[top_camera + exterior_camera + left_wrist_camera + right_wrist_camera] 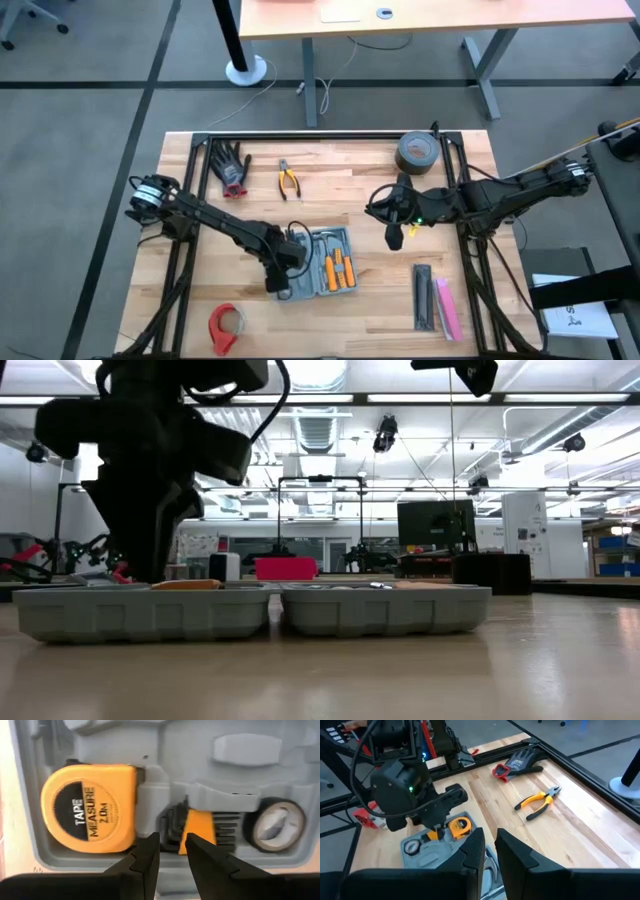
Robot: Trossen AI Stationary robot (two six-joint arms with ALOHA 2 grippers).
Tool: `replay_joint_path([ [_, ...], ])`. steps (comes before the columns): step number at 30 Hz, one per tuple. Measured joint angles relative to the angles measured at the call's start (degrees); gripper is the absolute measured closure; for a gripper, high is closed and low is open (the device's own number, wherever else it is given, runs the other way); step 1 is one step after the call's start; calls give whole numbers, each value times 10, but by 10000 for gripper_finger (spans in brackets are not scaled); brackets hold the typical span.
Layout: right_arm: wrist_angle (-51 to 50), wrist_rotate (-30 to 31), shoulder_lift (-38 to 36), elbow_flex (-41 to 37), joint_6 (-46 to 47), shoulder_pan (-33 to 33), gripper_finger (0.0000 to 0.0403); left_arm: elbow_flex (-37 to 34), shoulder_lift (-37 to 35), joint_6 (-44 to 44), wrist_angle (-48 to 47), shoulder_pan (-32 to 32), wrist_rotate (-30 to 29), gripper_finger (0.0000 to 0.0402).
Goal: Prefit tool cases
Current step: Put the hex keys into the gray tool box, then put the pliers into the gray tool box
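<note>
The blue-grey tool case (325, 262) lies open and flat on the wooden table, its two halves side by side in the low view (250, 610). Its grey tray (280, 780) holds a yellow tape measure (90, 807), a small tape roll (275, 825) and an orange and black hex-key set (200, 822). My left gripper (172, 842) points straight down over the case's left half, slightly open, with its fingertips over the hex-key set. My right gripper (392, 240) hangs high above the table to the right of the case, its fingers (475, 850) nearly together with nothing between them. My left gripper comes at the hex-key set (172, 822) from above, one fingertip on either side of its black keys. Whether the fingertips touch it, I cannot tell, because the fingers cover that spot.
Yellow-handled pliers (289, 181) and a pair of gloves (230, 165) lie at the far left. A grey tape roll (417, 153) sits at the far right and a red tape roll (226, 325) at the near left. Black (424, 297) and pink (447, 308) bars lie near right.
</note>
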Motion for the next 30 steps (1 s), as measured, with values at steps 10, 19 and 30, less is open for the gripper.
replay_joint_path([
  [10, 3, -1, 8, 0, -1, 0, 371, -37, -1, 29, 30, 34, -25, 308],
  [19, 4, 0, 8, 0, -1, 0, 371, -40, -2, 56, 36, 62, -51, 307],
  [30, -4, 0, 8, -2, 6, 1, 371, 12, -38, 90, 24, 74, -36, 299],
])
